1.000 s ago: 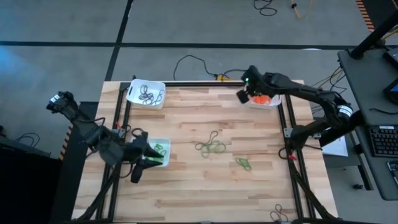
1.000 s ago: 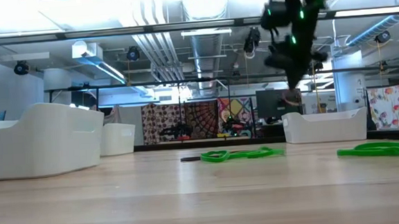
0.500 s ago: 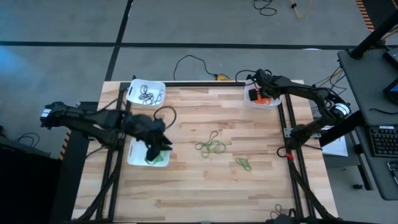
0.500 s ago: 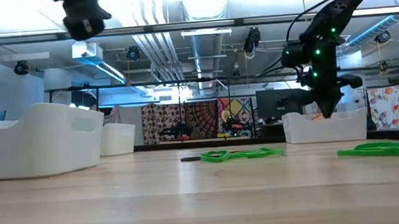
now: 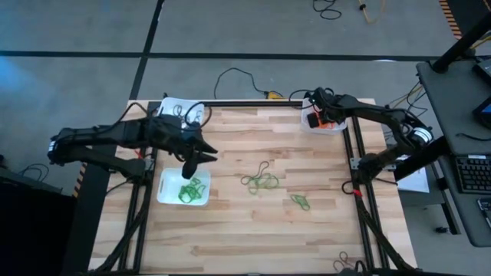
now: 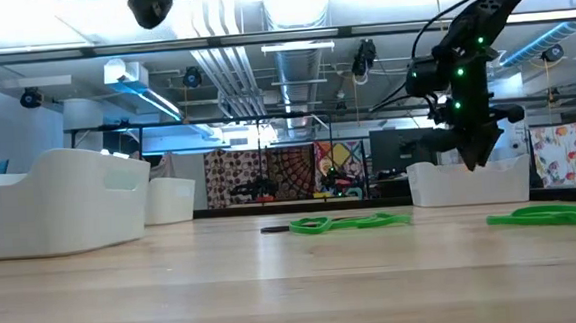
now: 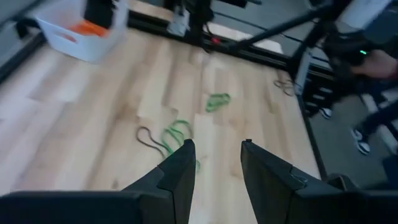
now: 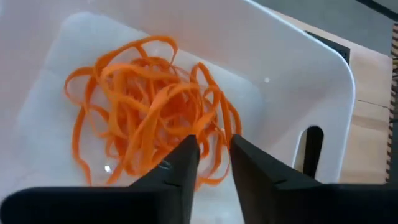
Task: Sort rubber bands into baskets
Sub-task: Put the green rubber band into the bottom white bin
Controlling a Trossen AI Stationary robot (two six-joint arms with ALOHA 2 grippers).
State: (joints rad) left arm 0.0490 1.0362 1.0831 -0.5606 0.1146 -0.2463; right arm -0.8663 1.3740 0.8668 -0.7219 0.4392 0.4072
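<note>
Three white baskets stand on the wooden table. One at the far right (image 5: 333, 125) holds orange rubber bands (image 8: 149, 118), one at the left (image 5: 166, 192) holds green ones (image 5: 189, 188), and one at the far left (image 5: 170, 113) holds dark ones. Loose green and dark bands (image 5: 261, 181) lie mid-table, with another green one (image 5: 299, 202) nearer the front. My right gripper (image 8: 214, 149) is open, fingertips down at the orange basket's rim (image 6: 469, 167), over the orange pile. My left gripper (image 7: 217, 144) is open and carries nothing, high above the table between the two left baskets (image 5: 201, 153).
Black frame rails run along the table's left, right and far edges (image 5: 245, 102). A loose dark rubber band lies at the near right corner. Bare wood lies near the front edge (image 5: 245, 238).
My left gripper has swung from the near side of the green basket, across it, toward the table's far edge and a little right, rising; the green bands now show uncovered. My right gripper has moved right and come down over the orange basket, and is still moving as it opens.
</note>
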